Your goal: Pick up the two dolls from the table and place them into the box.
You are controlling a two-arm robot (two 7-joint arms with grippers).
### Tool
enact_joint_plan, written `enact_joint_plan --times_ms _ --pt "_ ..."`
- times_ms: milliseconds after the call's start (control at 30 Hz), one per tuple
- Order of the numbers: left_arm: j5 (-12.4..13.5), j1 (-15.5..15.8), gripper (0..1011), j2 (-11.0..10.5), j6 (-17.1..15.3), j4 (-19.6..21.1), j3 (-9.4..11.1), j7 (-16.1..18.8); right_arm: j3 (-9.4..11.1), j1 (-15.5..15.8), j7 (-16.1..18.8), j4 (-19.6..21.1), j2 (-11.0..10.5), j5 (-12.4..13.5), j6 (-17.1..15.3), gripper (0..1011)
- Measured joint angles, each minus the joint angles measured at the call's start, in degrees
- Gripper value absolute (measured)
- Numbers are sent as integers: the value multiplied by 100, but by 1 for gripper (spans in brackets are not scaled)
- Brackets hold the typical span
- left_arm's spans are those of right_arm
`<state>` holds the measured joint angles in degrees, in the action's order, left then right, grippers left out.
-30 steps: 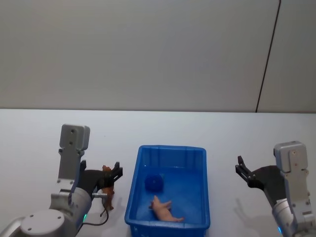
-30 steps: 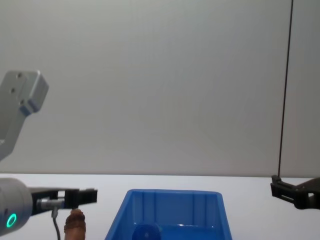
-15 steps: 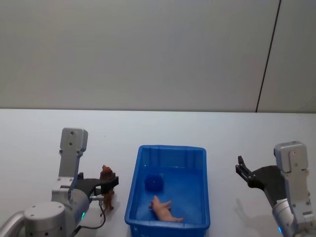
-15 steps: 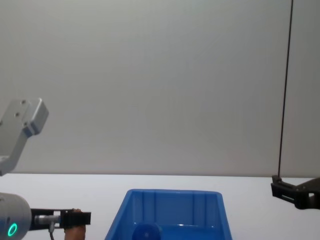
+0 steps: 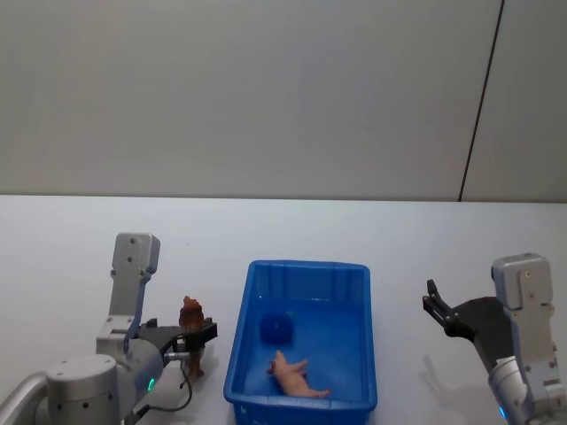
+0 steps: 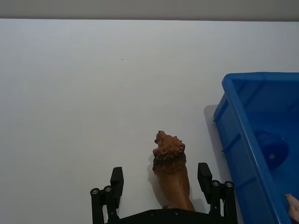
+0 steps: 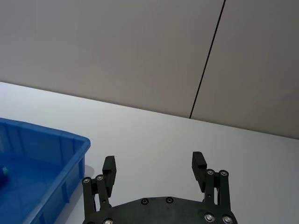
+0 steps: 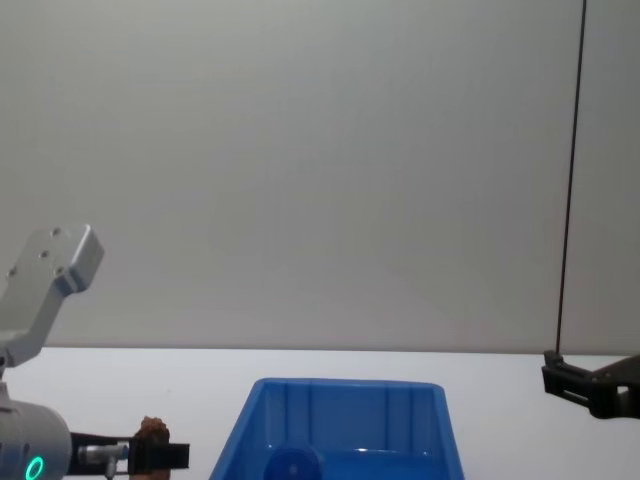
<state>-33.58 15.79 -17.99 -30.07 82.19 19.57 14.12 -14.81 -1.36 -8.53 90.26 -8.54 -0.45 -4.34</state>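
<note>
Straddling the brown doll [image 6: 171, 170], the left gripper [image 6: 161, 185] sits low over the table [image 6: 84, 93] with its two fingers [image 6: 116, 179] spread wide, one on each side of the figure and neither touching it. The doll is a rough-textured lion standing upright, just beside the box [image 5: 304, 336] on the robot's left side. Judgement: the jaws are placed around the body so that a plain close would pinch its flanks; the grasp is set up but not yet made.

The box is a blue bin in front of the robot. Inside it lies a rounded blue object [image 5: 275, 328], toward the left half of the floor, and a pale pink animal figure [image 5: 297, 375] on its side near the front wall. Whether the blue object is the second doll cannot be confirmed from here, though it seems unlikely.

The right gripper [image 7: 154, 170] hangs above bare table to the right of the box, fingers parted, holding nothing. Judgement: it is parked clear so the left arm has free passage over the near rim.

Risk noted: the lion stands on narrow legs, so an off-centre close could tip it toward the box wall before the fingers seat.
</note>
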Motion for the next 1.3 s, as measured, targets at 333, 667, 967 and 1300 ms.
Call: enact_joint_plan --times_ms 333,667,967,1300 --pt "-85 115 931 77 -68 -279 -33 -169 0 0 0 0 0 0 0 1001" --pt "-120 218 648 150 -181 -493 -53 -194 0 -1 0 0 0 0 0 1001" --pt "-93 210 394 162 -203 -484 -68 -155 0 -1 0 0 0 0 0 1001" --pt "151 116 359 95 -196 -222 -70 -184 0 -1 0 0 0 0 0 1001"
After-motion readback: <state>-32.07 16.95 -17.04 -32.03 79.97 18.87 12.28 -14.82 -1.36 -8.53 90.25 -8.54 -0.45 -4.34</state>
